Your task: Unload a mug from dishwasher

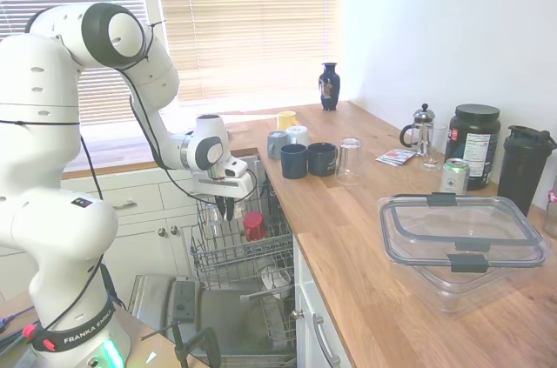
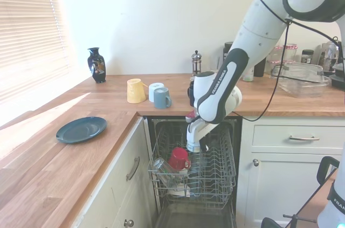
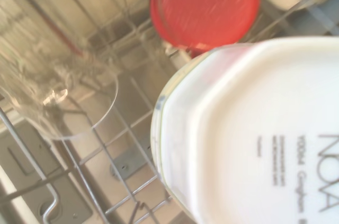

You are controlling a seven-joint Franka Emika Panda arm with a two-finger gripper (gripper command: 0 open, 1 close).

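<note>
Fingers [image 2: 194, 147] closed on the mug [image 2: 193, 143], white-cream, held just above the dishwasher [image 2: 213, 177] wire rack; mug base w/ print fills the wrist view [image 3: 254, 139]. Red cup [image 2: 178, 158] sits in rack right beside it, clear glass [image 2: 159, 166] lying next to that. Arm reaches down from bench [image 2: 108, 131] height, wrist pointing into rack. Navy mugs [image 1: 306, 160] stand on bench.
</note>
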